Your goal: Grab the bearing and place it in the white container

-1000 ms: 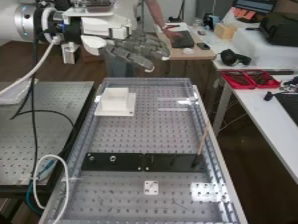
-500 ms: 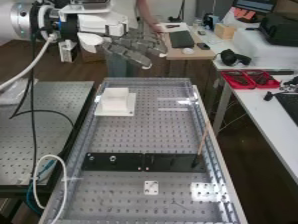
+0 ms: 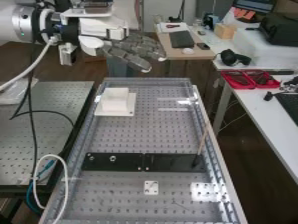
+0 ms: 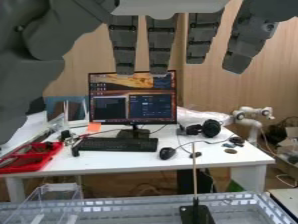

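- Hanging in the air, your hand (image 3: 136,50), well apart from the bench (image 3: 126,134); dark grey, fingers (image 4: 159,47) straight and spread, with gaps between them in the wrist view.
- White container, one (image 3: 116,100): on the bench, toward its far end and left side, upon a square white base.
- Black plate, long (image 3: 126,166): across the bench, nearer you than the container.
- Bearing: you cannot tell it for certain; two small round pieces (image 3: 113,158) lie on the plate's left half, too small to identify.
- Stick, thin, wooden (image 3: 202,140): near upright, slightly tilted in the high view, its foot in a dark holder at the plate's right end.
- Small white square (image 3: 151,188): flat on the bench, on your near side of the plate.
- Side table, white (image 3: 256,107): right of the bench, bearing a red tray (image 3: 243,86), a keyboard (image 4: 118,144), a mouse (image 4: 167,153) and a monitor (image 4: 133,97).
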You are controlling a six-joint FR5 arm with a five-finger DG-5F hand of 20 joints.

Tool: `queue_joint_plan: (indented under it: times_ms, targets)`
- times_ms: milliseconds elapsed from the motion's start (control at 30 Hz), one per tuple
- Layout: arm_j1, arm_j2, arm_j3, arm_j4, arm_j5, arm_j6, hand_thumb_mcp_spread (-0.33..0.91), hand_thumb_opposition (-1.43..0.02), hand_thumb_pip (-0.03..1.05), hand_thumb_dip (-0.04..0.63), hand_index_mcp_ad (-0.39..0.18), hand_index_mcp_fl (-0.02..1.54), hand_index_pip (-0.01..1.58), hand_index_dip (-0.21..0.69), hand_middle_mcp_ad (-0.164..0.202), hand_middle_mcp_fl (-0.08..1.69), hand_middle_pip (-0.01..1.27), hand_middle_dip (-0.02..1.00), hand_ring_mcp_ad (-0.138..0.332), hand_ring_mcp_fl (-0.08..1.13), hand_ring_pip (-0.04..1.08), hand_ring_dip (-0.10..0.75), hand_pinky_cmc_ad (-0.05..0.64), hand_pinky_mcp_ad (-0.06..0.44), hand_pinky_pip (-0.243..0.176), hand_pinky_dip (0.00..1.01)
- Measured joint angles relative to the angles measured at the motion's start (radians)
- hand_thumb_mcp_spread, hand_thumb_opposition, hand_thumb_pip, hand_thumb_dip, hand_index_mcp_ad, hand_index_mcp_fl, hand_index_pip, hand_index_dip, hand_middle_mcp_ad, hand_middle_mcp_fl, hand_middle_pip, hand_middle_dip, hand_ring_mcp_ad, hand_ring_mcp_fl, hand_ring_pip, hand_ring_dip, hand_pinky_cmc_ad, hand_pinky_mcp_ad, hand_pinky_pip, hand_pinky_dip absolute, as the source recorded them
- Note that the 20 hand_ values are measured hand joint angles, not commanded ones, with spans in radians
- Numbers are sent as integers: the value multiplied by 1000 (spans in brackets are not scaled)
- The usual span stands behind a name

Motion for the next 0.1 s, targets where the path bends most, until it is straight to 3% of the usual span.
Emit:
queue_joint_plan:
  times_ms: [100]
  targets:
    - [-1, 0, -1, 3, -1, 2, 223, -621, 278, 30, -110, 188, 89, 260, 44, 99, 129, 206, 162, 14, 108, 51, 379, 314, -75, 157]
